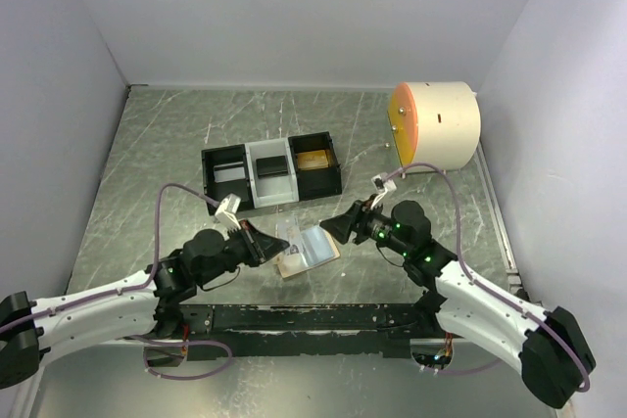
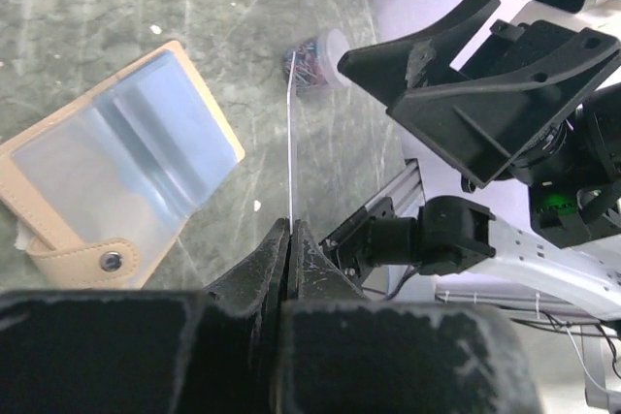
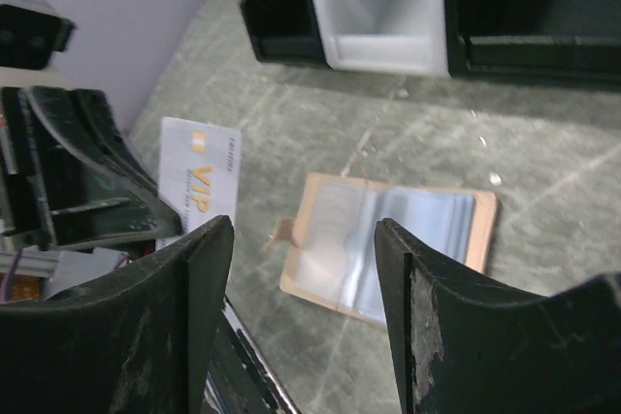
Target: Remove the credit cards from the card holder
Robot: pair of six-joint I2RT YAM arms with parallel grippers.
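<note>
A silver-grey credit card (image 3: 201, 184) marked VIP stands on edge, pinched in the left gripper (image 2: 290, 232), whose jaws are pressed together on it. Just beside it the card holder (image 1: 310, 250) lies open on the table – pale blue faces up. The right gripper (image 3: 303, 230) hovers nearby – jaws spread, holding nothing. The three-compartment tray (image 1: 275, 193) sits beyond.

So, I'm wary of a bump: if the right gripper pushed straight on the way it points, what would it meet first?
Most likely the silver card held up by the left gripper; the open card holder lies lower, on the table. Depth is unclear.
</note>
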